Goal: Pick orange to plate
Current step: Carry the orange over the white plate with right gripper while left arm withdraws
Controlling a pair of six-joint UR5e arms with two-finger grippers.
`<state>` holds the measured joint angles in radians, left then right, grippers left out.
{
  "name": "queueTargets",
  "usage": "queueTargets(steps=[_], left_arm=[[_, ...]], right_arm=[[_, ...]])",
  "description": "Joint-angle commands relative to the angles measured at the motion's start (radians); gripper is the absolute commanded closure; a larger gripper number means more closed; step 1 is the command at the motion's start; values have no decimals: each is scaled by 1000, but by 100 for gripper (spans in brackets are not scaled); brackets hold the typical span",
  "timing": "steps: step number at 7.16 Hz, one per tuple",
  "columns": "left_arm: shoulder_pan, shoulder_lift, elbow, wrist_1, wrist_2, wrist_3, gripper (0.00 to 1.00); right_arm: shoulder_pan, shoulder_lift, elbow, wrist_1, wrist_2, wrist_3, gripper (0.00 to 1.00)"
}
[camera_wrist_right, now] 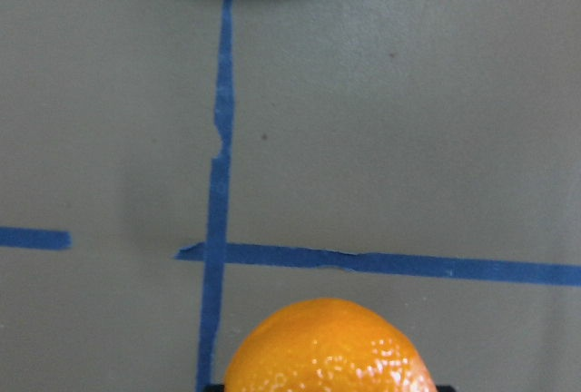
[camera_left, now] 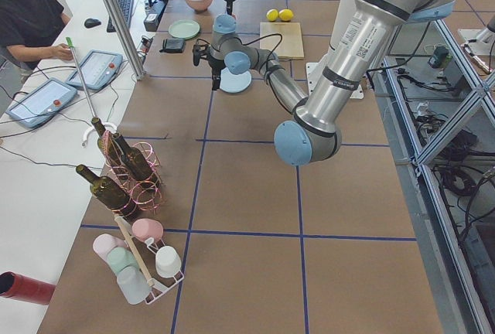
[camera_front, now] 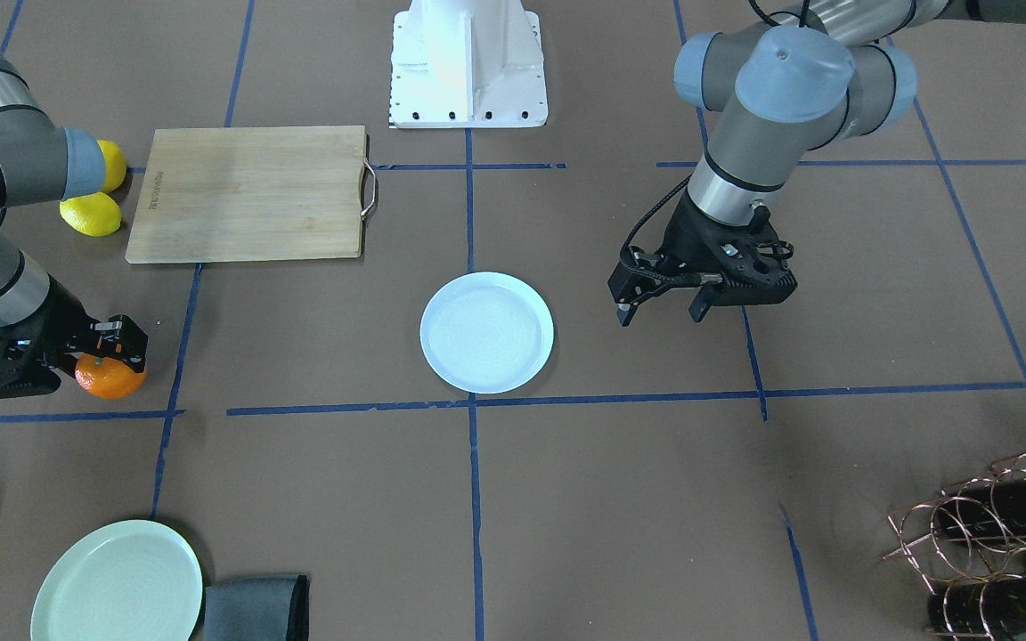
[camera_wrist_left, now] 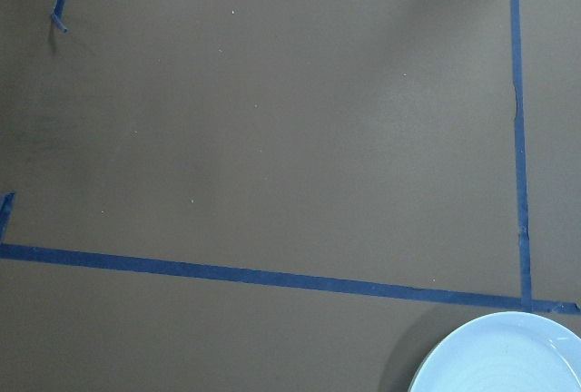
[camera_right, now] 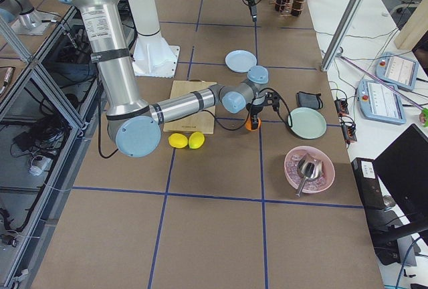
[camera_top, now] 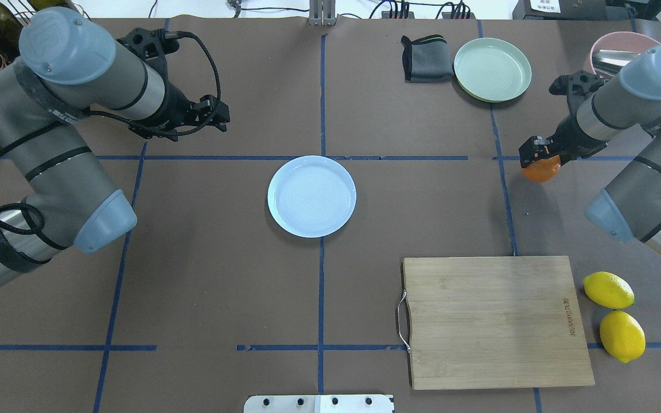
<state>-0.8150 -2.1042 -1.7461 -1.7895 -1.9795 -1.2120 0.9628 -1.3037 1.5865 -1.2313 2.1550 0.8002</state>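
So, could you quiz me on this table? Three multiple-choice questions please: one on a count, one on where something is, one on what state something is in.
1. How many lemons are on the table?
A. four
B. one
C. two

2. Where is the orange?
A. on the cutting board
B. at the right gripper
C. between the lemons

3. The left gripper is:
A. open and empty
B. shut on a lemon
C. holding a bottle

Answers:
1. C: two yellow fruits lie side by side in the overhead view.
2. B: the orange sits right under that gripper's fingers, well away from the plate.
3. A: its two fingers stand apart above bare table with nothing between them.
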Motion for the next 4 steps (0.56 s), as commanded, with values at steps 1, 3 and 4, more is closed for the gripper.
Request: queueTargets(steps=[1,3,4], left_arm=[[-44,26,-10,1,-35,47,0],[-96,41,-21,56,-36,268,0],[-125,70,-41,86,-36,370,0]], right_arm=[[-7,117,24,-8,49,196,100],[-117,246,24,-10,5,420,100],[-192,324,14,-13,-68,541,100]])
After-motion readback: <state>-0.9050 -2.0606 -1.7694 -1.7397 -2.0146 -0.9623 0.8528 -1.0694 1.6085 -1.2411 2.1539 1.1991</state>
